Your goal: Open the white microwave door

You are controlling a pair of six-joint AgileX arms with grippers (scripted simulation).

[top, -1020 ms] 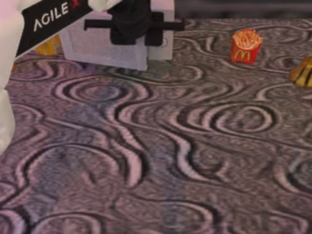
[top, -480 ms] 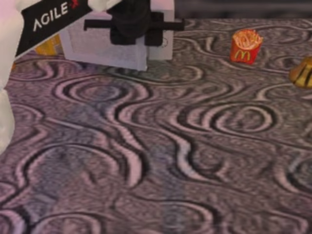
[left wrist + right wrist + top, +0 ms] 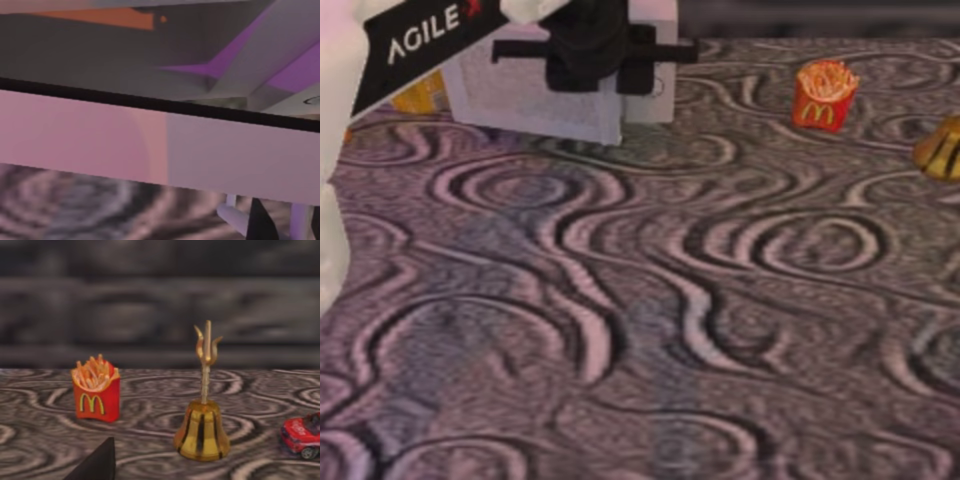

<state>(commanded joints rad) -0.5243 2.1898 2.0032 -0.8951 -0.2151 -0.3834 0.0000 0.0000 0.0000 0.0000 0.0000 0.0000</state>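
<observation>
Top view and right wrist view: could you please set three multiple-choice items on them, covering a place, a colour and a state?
1. Where is the left hand? A over the microwave; B at the table's right edge; C at its near edge.
2. What colour is the fries carton? A blue; B red; C green.
3. How does the bell stand? A upright; B on its side; C upside down.
Key: 1 A, the top view shows it above the white box; 2 B, red in both views; 3 A, its handle points up.
</observation>
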